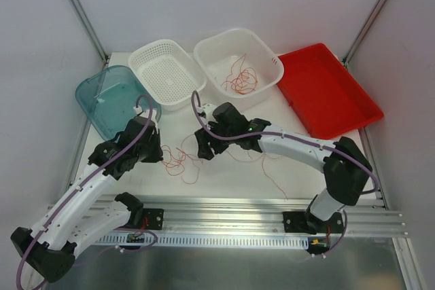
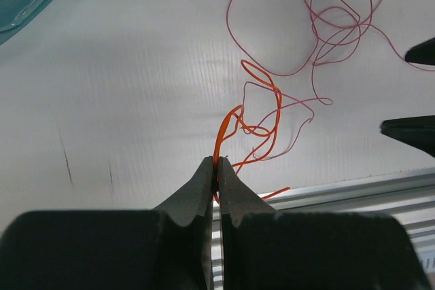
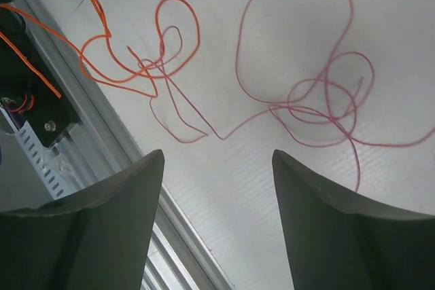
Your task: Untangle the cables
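Note:
The cables lie as a loose tangle (image 1: 178, 161) on the white table between my two grippers. My left gripper (image 1: 162, 157) (image 2: 219, 163) is shut on a bright orange cable (image 2: 272, 110), which rises from between its fingertips into the knot. Thinner pink cable loops (image 2: 333, 25) (image 3: 299, 100) spread beyond it. My right gripper (image 1: 204, 149) (image 3: 217, 157) stands open well above the table, with nothing between its fingers; the orange cable (image 3: 136, 66) and the pink loops lie ahead of it. More cables (image 1: 241, 79) rest in the white tub.
At the back stand a teal bin (image 1: 112, 100), a white perforated basket (image 1: 166, 73), the white tub (image 1: 266, 56) and a red tray (image 1: 326, 89). A single strand (image 1: 275, 174) trails toward the aluminium rail (image 1: 238, 212) at the near edge.

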`<state>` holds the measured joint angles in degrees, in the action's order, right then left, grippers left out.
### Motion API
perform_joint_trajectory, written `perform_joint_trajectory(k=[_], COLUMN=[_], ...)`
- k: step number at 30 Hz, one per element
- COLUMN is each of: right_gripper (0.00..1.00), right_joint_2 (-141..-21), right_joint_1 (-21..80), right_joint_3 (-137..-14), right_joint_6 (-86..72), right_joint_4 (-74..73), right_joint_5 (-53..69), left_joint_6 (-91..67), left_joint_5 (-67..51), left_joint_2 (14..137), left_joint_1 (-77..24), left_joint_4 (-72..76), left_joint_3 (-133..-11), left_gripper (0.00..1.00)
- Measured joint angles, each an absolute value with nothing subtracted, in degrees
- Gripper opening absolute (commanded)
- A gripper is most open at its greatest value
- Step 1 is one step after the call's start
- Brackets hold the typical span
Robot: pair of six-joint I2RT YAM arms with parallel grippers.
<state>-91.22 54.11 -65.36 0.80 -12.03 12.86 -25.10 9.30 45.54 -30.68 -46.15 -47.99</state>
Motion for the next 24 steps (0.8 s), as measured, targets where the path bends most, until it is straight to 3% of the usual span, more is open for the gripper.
perform_joint_trajectory(k=[7,9,10,13,14,16,24], right_gripper=[0.68,0.6,0.56,0.27,0.12,0.01,0.01], right_joint_2=[-104.6,-106.7,-107.9,-109.2,-109.3,-109.1,-95.5], right_joint_1=[58.2,59.0,59.5,60.1,60.1,59.6,48.9], right_joint_3=[-75.9,-76.9,-77.2,-77.1,-76.9,-75.9,-61.1], right_joint_6=[3.5,3.7,3.8,4.1,4.1,4.0,3.7], right_joint_4=[-11.9,-11.9,-11.8,-12.0,-11.8,-11.5,-12.7], right_joint_5=[16.0,16.8,17.1,17.3,17.2,17.0,15.4], left_joint_6=[-24.2,-24.2,-24.2,-24.2,-24.2,-24.2,-23.9], left_joint_5=[7.7,7.6,7.6,7.6,7.6,7.7,10.1], left_joint_2=[44.8,44.5,44.4,44.2,44.1,43.7,42.0], left_joint_1=[-30.7,-30.7,-30.7,-30.7,-30.7,-30.7,-30.7], left_joint_4=[-46.1,-46.1,-46.1,-46.0,-46.0,-45.9,-45.8], left_joint_3=[-48.0,-48.0,-48.0,-48.0,-48.0,-48.0,-48.0], left_gripper=[0.0,0.0,0.0,0.0,0.0,0.0,0.0])
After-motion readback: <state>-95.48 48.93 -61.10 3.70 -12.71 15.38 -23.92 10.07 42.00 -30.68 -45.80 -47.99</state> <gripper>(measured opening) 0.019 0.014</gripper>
